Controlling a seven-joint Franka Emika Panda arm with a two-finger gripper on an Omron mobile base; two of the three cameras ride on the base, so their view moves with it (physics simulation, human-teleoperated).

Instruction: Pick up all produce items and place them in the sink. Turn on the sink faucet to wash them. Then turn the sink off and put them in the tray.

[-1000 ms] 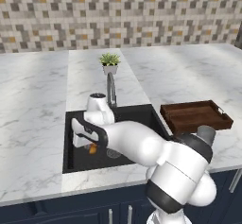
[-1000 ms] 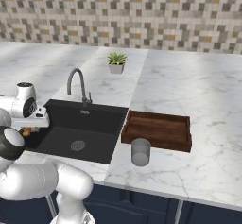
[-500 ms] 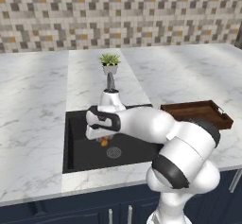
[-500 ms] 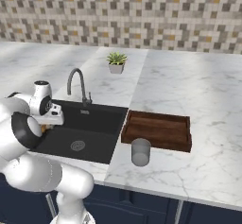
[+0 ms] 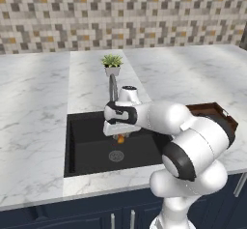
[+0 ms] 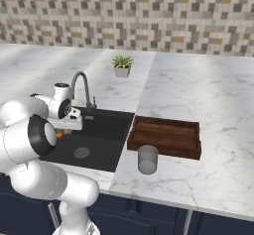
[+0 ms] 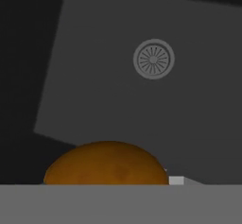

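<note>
A tiny orange-brown mushroom (image 5: 121,139) hangs over the black sink (image 5: 89,148), farther back than its round drain (image 5: 116,156). My gripper (image 5: 120,135) points down and is shut on the mushroom. The right base view shows the mushroom (image 6: 60,134) under the gripper (image 6: 61,131), left of the silver faucet (image 6: 79,83). Its rounded cap (image 7: 106,164) sits at the bottom of the hand view, with the drain (image 7: 153,59) on the sink floor (image 7: 118,100) beyond. The faucet (image 5: 113,85) stands right behind the hand. The wooden tray (image 6: 166,137) lies right of the sink.
A grey cup (image 6: 148,159) stands on the marble counter just in front of the tray. A small potted plant (image 6: 122,65) sits behind the faucet near the tiled wall. My own arm reaches over the right half of the sink (image 6: 99,149).
My arm has carried the mushroom rightward from the sink's left side to over its middle, close in front of the faucet. The grip has stayed the same.
</note>
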